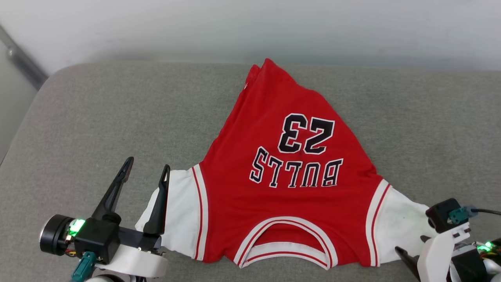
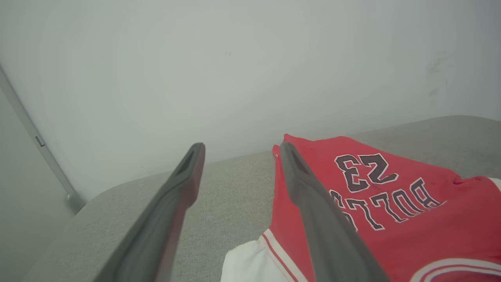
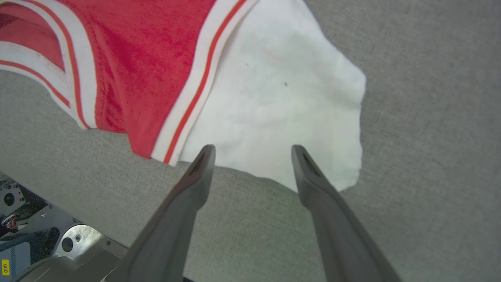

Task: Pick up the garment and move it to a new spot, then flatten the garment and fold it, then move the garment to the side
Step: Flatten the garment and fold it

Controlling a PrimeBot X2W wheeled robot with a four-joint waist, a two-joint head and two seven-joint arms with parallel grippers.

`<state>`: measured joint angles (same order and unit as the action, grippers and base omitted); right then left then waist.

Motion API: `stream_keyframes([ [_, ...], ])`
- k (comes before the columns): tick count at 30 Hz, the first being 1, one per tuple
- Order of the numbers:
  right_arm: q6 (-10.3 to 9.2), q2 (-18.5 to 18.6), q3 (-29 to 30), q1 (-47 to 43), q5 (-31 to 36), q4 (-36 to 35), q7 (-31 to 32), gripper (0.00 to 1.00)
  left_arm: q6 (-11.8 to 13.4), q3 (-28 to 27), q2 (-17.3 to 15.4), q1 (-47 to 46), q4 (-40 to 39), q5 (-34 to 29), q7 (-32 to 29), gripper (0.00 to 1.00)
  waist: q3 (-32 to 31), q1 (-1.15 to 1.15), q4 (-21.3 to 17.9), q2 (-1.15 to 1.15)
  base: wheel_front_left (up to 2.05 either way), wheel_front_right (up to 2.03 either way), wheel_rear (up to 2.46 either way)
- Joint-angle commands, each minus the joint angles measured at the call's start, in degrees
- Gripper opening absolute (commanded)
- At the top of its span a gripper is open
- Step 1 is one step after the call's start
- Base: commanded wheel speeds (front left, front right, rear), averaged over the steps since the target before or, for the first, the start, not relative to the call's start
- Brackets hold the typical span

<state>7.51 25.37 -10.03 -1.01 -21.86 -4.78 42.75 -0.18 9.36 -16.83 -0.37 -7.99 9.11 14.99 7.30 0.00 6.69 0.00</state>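
Note:
The garment (image 1: pixel 289 199) is a red jersey with white sleeves and black lettering. It lies spread on the grey surface, collar toward me and its far end drawn to a point. My left gripper (image 1: pixel 148 164) is open at the lower left. One of its fingers (image 1: pixel 160 203) lies over the white sleeve (image 1: pixel 180 211) and the other stands beside the cloth. The left wrist view shows the same gripper (image 2: pixel 241 145) with the garment (image 2: pixel 411 235) to its right. My right gripper (image 3: pixel 252 149) is open, its tips at the near edge of the other white sleeve (image 3: pixel 282 98), holding nothing.
The grey cushioned surface (image 1: pixel 98 117) extends wide on both sides of the jersey. A pale wall (image 1: pixel 250 23) rises behind its far edge, with a metal strip (image 1: pixel 23 62) at the far left. Part of my base (image 3: pixel 39 243) shows below the near edge.

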Motion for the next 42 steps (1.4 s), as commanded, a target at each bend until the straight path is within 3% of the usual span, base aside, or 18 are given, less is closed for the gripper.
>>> stream_keyframes([
  [1, -0.04, 0.3, 0.0, 1.2, 0.3, 0.3, -0.1, 1.0, -0.2, -0.1, 0.3, -0.8, 0.1, -0.4, 0.3, 1.0, 0.9, 0.0, 0.9, 0.0, 0.0, 0.0, 0.0],
  [15, -0.17, 1.5, -5.6, 5.2, 1.6, 15.7, -3.0, 1.0, -3.2, -3.3, 3.3, -2.6, 2.0, -2.1, 0.3, 1.0, 5.0, 0.0, 3.6, 0.0, 0.0, 0.0, 0.0],
  [16, -0.25, 1.3, -5.6, 5.1, 1.3, 17.1, -3.1, 0.33, -3.4, -3.4, 3.4, -2.6, 2.4, -2.3, 0.3, 1.0, 5.1, 0.0, 3.7, 0.0, 0.0, 0.0, 0.0],
  [17, -0.34, 1.7, -6.1, 4.9, 1.0, 18.1, -3.2, 0.0, -3.5, -3.4, 3.4, -2.5, 3.2, -2.6, 0.3, 1.0, 5.1, 0.0, 3.7, 0.0, 0.0, 0.0, 0.0],
  [25, -0.5, 6.2, -1.0, 2.7, 0.0, 21.5, -7.8, 0.0, -4.0, -4.8, 4.0, -1.0, 5.4, -2.7, 0.3, 1.0, 3.2, 0.0, 2.3, 0.0, 0.0, 0.0, 0.0],
  [32, -0.09, 4.2, 1.5, -0.6, -2.0, 18.4, -11.3, 0.02, -4.8, -5.7, 4.0, 0.8, 7.1, -1.7, 0.3, 1.0, 0.4, 0.0, 0.6, 0.0, 0.0, 0.0, 0.0],
  [33, -0.09, 4.1, 2.2, -0.5, -1.5, 17.5, -12.6, 0.69, -4.9, -6.0, 3.9, 1.1, 7.2, -1.7, 0.3, 1.0, 0.1, 0.0, 0.3, 0.0, 0.0, 0.0, 0.0],
  [34, -0.09, 3.7, 3.1, -0.5, -1.3, 16.9, -13.5, 1.0, -4.9, -6.1, 3.9, 1.4, 7.3, -1.5, 0.3, 1.0, -0.3, 0.0, 0.0, 0.0, 0.0, 0.0, 0.0],
  [42, -0.07, 1.8, 5.1, -2.5, -3.9, 4.3, -26.2, 1.0, -6.7, -4.0, 0.8, 4.6, 7.4, 2.4, -3.3, 1.0, -1.4, 0.0, -2.4, 0.0, 0.0, 0.0, 0.0],
])
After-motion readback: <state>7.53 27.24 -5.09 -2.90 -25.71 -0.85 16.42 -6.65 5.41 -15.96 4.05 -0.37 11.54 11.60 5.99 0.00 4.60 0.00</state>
